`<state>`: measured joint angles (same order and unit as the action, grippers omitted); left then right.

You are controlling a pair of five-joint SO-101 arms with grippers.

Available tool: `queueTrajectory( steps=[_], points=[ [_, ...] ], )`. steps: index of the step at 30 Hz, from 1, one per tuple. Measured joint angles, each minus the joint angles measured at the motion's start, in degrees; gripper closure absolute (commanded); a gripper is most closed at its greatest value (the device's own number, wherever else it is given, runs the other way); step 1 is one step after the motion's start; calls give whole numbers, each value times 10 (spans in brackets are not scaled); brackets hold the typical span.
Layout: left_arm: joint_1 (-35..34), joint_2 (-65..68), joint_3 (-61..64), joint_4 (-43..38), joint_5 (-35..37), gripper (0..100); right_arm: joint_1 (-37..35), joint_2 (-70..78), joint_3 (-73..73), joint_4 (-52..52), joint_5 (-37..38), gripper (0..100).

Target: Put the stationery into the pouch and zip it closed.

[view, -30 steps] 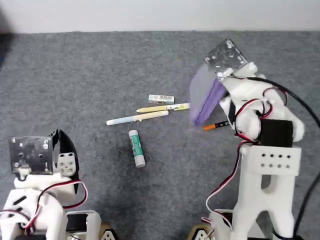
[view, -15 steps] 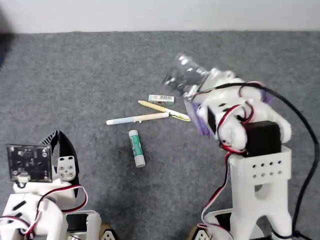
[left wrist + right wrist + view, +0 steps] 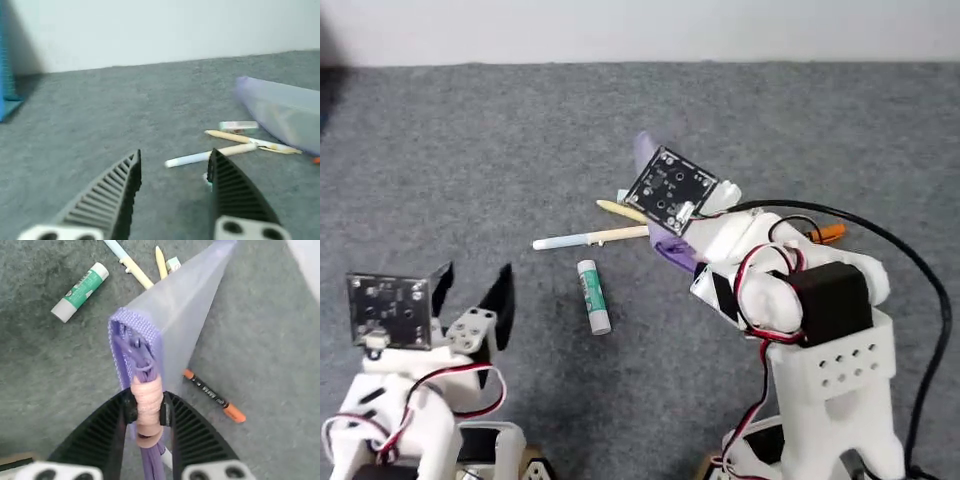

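The right pincer (image 3: 147,407) is clenched on the pouch (image 3: 175,315), its two black fingers (image 3: 110,430) pressing either side of the purple strap (image 3: 148,395) at one narrow end. From that end the pouch slants away, tilted on edge, its clear lilac side facing up and its far corner reaching towards the eraser (image 3: 173,263) and the yellow pen (image 3: 161,262). Whether that far corner touches the worktop (image 3: 470,150) cannot be told. In the high view the pouch shows on both sides of the arm's wrist board, above the yellow pen.

Just beside the pouch, on the side away from the glue stick (image 3: 80,285), lies the orange pen (image 3: 215,396); in the high view its tip pokes out past the right arm.

The pale pen (image 3: 590,238) lies flat, just beside the yellow pen, with the eraser close behind them. The glue stick lies alone, nearer the arms and apart from the pens.

The left pincer (image 3: 470,290) is released, fingers (image 3: 120,195) spread wide, high over bare worktop. It is well apart from the pouch and points towards the pale pen.
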<state>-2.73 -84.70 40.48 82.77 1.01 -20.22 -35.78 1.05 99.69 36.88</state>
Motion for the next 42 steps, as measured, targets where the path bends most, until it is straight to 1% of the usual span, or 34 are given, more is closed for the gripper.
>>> queueTrajectory(
  steps=[5, 9, 13, 18, 20, 24, 29, 39, 42],
  points=[
    [85, 4, 21, -51, 57, 779, 0, 0, 0, 5, -10, 990],
    [141, 36, 22, -92, 99, 778, 0, 0, 0, 5, -10, 990],
    [192, 76, 22, -130, 112, 778, 0, 0, 0, 5, -10, 990],
    [265, 115, 22, -136, 113, 778, 0, 0, 0, 5, -11, 990],
    [283, 133, 22, -142, 113, 778, 0, 0, 0, 7, -11, 990],
    [303, 172, 22, -165, 113, 778, 0, 0, 0, 7, -11, 990],
    [303, 205, 23, -202, 113, 778, 0, -3, 0, 7, -11, 990],
    [307, 264, 23, -252, 113, 778, 0, -3, 0, 7, -11, 990],
    [307, 288, 23, -257, 115, 778, 1, -3, 0, 7, -11, 990]
  ],
)
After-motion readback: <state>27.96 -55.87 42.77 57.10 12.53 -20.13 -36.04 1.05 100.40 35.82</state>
